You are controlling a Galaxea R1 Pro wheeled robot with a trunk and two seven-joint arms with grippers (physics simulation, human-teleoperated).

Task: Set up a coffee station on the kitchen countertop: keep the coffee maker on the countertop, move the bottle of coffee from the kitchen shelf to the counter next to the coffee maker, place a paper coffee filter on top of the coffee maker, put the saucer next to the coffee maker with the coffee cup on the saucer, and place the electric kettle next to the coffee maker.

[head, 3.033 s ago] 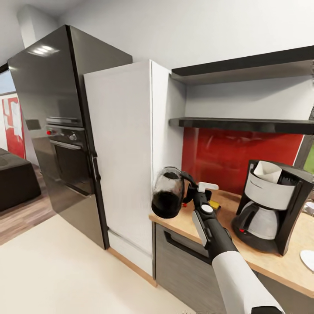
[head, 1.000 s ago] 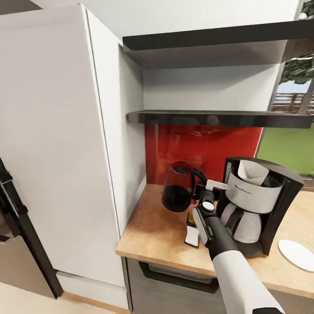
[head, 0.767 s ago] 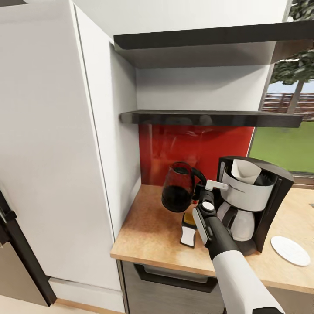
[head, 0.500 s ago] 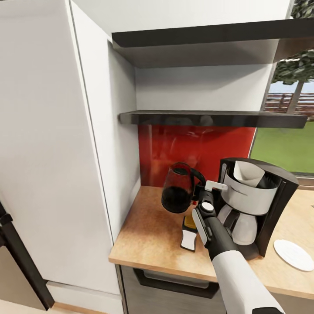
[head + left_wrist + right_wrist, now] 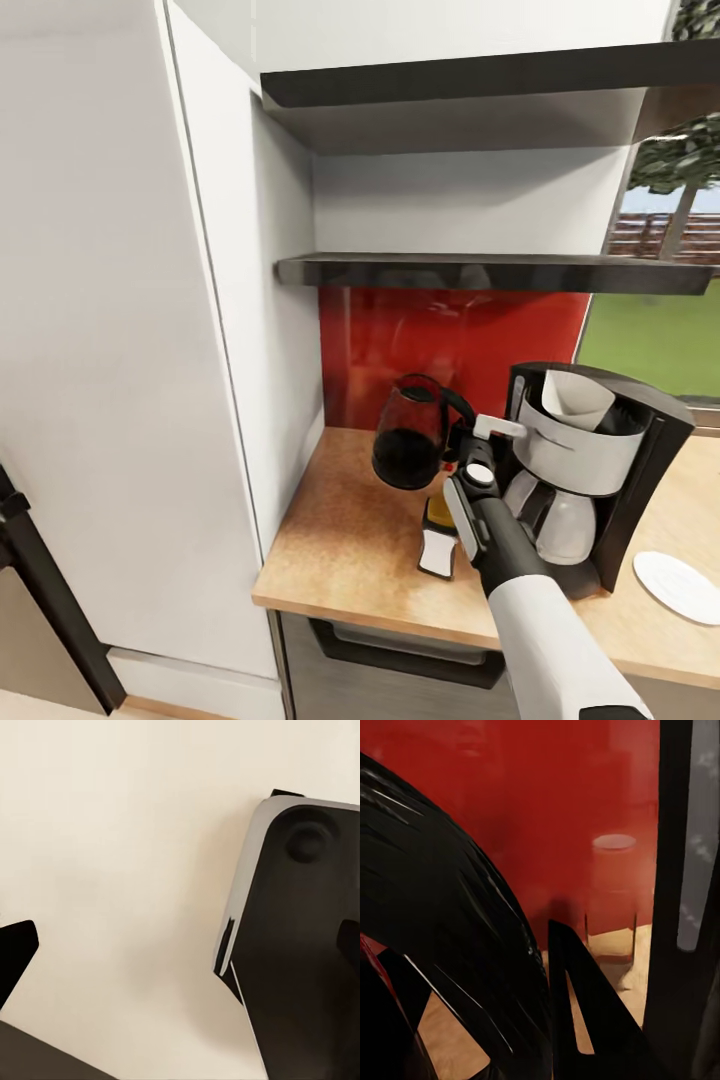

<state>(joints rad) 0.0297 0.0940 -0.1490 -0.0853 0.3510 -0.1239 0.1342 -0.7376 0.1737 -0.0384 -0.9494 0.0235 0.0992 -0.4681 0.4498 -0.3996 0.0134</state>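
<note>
My right gripper [image 5: 462, 440] is shut on the handle of the electric kettle [image 5: 408, 446], a dark glass jug hanging tilted above the wooden countertop [image 5: 345, 530]. Just right of it stands the black and white coffee maker [image 5: 585, 470], with a paper coffee filter [image 5: 577, 392] in its top. Under my forearm a yellowish bottle with a white cap [image 5: 438, 530] lies on the counter. The white saucer [image 5: 682, 586] rests at the far right. Up close, the kettle [image 5: 442, 945] hangs before the red backsplash. My left gripper [image 5: 180, 952] hangs open over beige floor.
A tall white cabinet [image 5: 130, 350] walls the counter's left end. Two dark shelves [image 5: 480, 270] run above the red backsplash [image 5: 450, 345]. A window [image 5: 655, 330] is at the right. Bare counter lies left of the kettle. My own base [image 5: 300, 945] shows below the left gripper.
The view has swung from the fridge and oven to the counter. The kettle, still held, now hangs over the counter beside the coffee maker; in the last second it has hardly moved.
</note>
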